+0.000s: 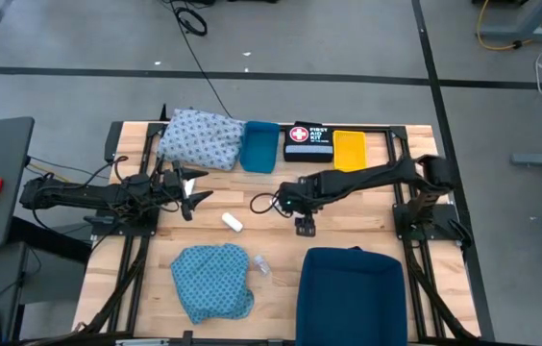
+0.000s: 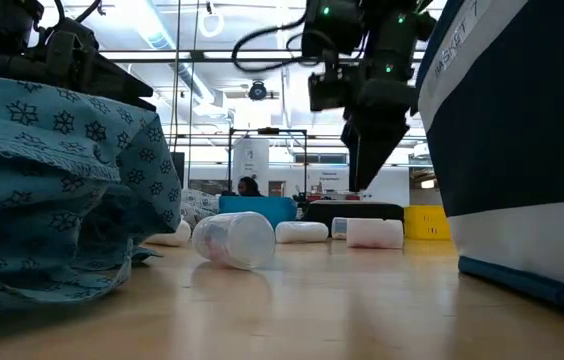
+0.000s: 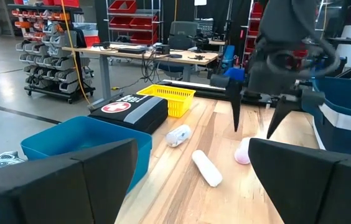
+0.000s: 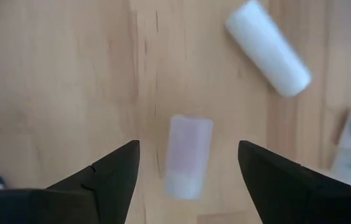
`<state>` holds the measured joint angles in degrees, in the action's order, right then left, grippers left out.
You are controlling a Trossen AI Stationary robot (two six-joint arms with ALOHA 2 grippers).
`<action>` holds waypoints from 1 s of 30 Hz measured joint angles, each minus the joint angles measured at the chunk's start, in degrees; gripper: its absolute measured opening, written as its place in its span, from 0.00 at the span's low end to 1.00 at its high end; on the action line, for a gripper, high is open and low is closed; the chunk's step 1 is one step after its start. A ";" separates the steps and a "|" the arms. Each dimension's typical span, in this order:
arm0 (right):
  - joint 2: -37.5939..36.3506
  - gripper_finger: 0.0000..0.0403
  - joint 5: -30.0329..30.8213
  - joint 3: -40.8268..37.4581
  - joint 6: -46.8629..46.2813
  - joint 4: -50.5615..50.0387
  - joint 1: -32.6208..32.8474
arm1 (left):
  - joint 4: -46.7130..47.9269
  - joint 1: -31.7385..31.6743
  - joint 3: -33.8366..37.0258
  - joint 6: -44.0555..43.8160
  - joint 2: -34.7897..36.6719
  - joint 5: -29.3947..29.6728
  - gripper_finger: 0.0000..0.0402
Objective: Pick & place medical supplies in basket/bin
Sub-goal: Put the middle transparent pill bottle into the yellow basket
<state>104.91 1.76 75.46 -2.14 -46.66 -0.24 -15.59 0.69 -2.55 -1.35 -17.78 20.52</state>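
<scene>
My right gripper (image 4: 188, 163) hangs spread above a pale vial (image 4: 188, 155) at table centre; left gripper (image 3: 191, 165) spread.

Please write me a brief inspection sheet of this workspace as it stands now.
Surface: wooden table, dry.
Job's things: white roll and small vial loose; teal cloth at the near edge; whitish-blue cloth at the far edge.
Clutter: blue tray, first aid kit, yellow basket, dark blue bin.
Grippers: right gripper open above a pale vial; left gripper open, empty.
Cables: black cable on the floor.
Surroundings: workshop shelving and desks.
</scene>
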 joint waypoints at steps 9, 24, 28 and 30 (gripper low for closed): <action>5.37 0.69 0.11 -0.07 2.19 -2.15 -1.59 | -0.04 0.00 0.00 -0.24 0.00 0.01 0.78; 6.19 0.54 -0.57 -0.04 6.40 -1.23 -0.66 | 0.48 0.00 0.00 -0.21 0.00 0.01 0.78; 6.19 0.41 -0.56 -0.04 7.91 -0.99 -0.14 | 0.46 0.00 0.00 -0.21 0.00 -0.01 0.78; 6.10 0.35 -0.54 -0.04 8.66 -0.98 0.15 | 0.46 0.00 0.00 -0.26 0.00 -0.01 0.78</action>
<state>111.02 1.22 75.42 6.52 -47.64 -0.09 -15.14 0.69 -2.55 -1.61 -17.78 20.51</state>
